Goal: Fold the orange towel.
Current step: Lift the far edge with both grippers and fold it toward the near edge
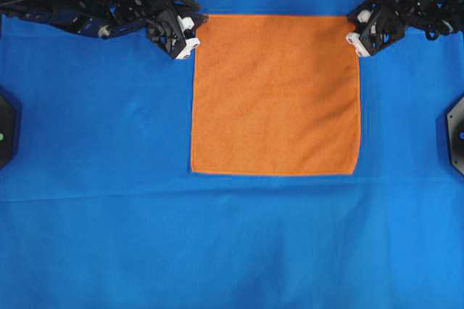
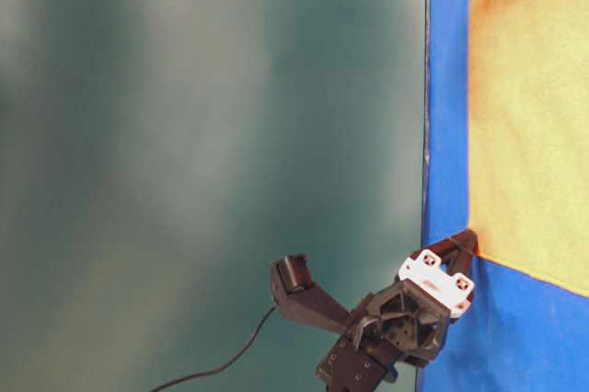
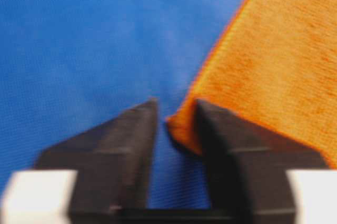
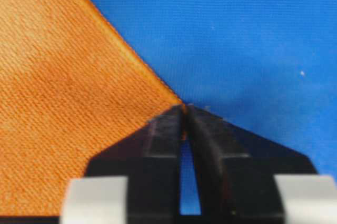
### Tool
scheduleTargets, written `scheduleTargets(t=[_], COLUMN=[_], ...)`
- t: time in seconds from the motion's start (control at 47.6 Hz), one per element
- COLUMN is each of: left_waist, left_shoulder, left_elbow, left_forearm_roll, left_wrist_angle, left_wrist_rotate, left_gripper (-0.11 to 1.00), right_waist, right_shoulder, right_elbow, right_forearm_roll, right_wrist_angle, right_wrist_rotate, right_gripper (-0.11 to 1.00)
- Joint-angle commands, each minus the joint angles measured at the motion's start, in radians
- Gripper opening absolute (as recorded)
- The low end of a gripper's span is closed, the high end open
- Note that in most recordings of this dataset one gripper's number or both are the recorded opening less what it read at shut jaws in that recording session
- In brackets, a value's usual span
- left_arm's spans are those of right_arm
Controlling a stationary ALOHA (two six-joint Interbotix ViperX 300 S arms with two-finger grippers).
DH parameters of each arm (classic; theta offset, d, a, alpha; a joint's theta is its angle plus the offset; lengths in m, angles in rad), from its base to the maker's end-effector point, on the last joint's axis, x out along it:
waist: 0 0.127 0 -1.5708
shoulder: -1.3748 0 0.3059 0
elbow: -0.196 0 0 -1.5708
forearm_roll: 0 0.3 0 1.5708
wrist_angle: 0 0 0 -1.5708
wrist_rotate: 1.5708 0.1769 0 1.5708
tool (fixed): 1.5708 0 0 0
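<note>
Orange towel (image 1: 275, 95): plain terry square, thin hem, flat and unfolded on the blue cloth (image 1: 94, 178). Left gripper (image 3: 176, 121) at one far corner, jaws narrowed with a gap, corner tip between them. Right gripper (image 4: 184, 111) pinched closed on the other far corner.

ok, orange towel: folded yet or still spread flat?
Spread flat. The orange towel lies as one full square on the blue cloth, with no layer doubled over. Both grippers sit at its far corners.
</note>
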Motion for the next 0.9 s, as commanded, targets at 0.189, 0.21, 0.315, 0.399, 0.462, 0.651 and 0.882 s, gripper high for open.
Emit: scheduleTargets(t=[0.189, 0.21, 0.315, 0.399, 0.462, 0.651, 0.882], left_waist=[-0.023, -0.021, -0.020, -0.020, -0.018, -0.018, -0.023], left_shoulder=[-0.002, -0.003, -0.006, -0.017, -0.038, -0.156, -0.230], left_elbow=[0.005, 0.005, 0.003, -0.003, -0.005, -0.006, 0.003], left_forearm_roll=[0.002, 0.002, 0.002, 0.002, 0.002, 0.002, 0.002], left_wrist_angle=[0.006, 0.006, 0.012, 0.028, 0.046, 0.121, 0.172], left_wrist_rotate=[0.031, 0.032, 0.034, 0.035, 0.041, 0.107, 0.117], left_gripper=[0.03, 0.03, 0.03, 0.03, 0.03, 0.03, 0.03], right_waist=[-0.002, -0.002, -0.002, -0.002, -0.003, -0.002, 0.012], right_shoulder=[-0.009, -0.009, -0.012, -0.020, -0.040, -0.149, -0.245], right_elbow=[-0.009, -0.009, -0.008, -0.006, -0.006, -0.005, 0.012], right_forearm_roll=[0.000, 0.000, 0.000, 0.000, 0.000, 0.002, 0.003], right_wrist_angle=[-0.012, -0.012, -0.012, -0.009, 0.005, 0.078, 0.112], right_wrist_rotate=[0.002, 0.002, 0.006, 0.008, 0.011, 0.012, 0.014], right_gripper=[0.01, 0.01, 0.01, 0.01, 0.01, 0.01, 0.01])
